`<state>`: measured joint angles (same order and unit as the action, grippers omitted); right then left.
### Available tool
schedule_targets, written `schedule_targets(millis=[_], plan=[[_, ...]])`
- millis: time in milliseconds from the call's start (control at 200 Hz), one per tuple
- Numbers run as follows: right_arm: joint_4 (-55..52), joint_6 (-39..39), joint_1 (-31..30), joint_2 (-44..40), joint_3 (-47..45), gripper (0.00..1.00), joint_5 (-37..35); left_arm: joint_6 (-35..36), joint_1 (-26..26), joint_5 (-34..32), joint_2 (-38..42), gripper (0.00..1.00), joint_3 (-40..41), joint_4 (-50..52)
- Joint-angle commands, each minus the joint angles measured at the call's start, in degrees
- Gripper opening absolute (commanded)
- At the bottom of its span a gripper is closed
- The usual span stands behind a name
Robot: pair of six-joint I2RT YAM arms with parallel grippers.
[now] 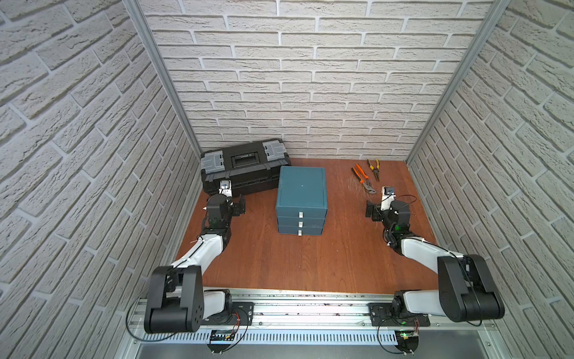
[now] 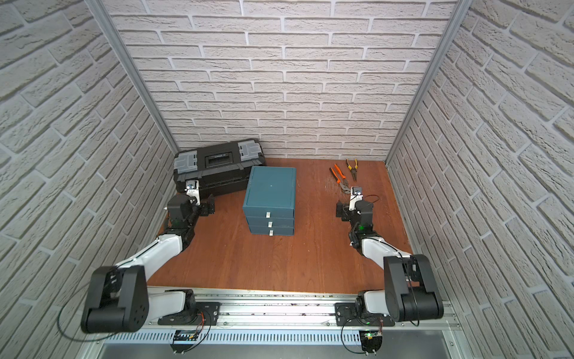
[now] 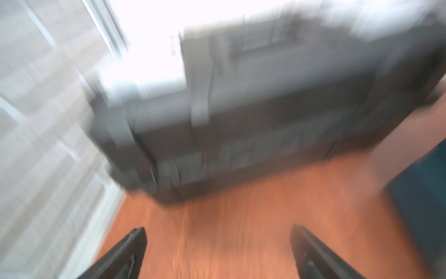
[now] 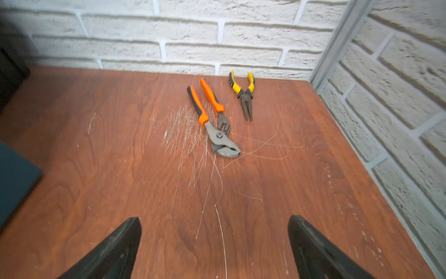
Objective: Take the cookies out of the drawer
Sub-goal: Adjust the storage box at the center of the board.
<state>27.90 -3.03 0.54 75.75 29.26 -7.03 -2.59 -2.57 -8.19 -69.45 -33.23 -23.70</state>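
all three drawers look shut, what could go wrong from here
The drawer unit may slide rather than open if a small white handle is tugged with nothing bracing it.
No cookies show, so the wrong drawer may be tried first.
The toolbox sits close to the open left end effector; a swing might clip it.

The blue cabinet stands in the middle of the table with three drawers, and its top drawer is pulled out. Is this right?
Not fully. The blue cabinet does stand in the middle of the table with three drawers, but its top drawer is not pulled out: both top views show all three fronts flush and shut.
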Motion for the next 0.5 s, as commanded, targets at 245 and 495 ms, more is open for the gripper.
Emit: schedule_targets(millis=[245,495], plan=[[-37.99,-18.78,-1.97,-18.66,10.18,0.99,6.47,-28.98,-0.73,4.01,10.96,0.98,0.18,15.75],[-54.55,-25.42,-14.60,-27.06,14.29,0.93,11.26,-25.01,-10.66,14.31,21.83,0.99,-2.89,29.61]])
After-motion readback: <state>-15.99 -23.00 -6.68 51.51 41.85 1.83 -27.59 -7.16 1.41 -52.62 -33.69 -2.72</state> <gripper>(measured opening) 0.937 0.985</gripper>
